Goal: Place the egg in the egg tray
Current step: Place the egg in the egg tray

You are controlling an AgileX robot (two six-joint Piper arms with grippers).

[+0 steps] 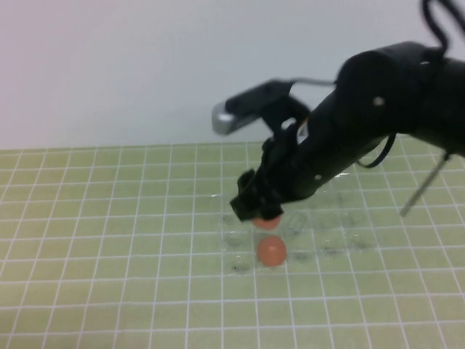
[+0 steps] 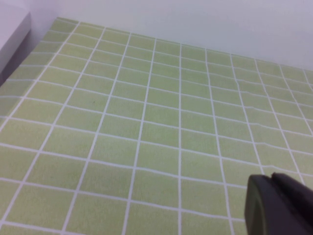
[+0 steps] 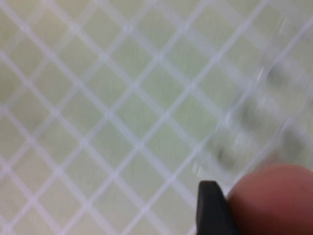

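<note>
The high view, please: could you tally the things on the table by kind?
Eggs: 2, one loose egg in the egg tray, one egg held by the right gripper.
Egg trays: 1.
Total: 3.
Left gripper is parked elsewhere.

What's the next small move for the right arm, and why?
Probably carry the egg well down to the tray and release. The right gripper holds an egg over the clear egg tray, just behind a second egg already seated in a cup; the held egg looks not yet set down. The left gripper sits apart over bare mat.
</note>
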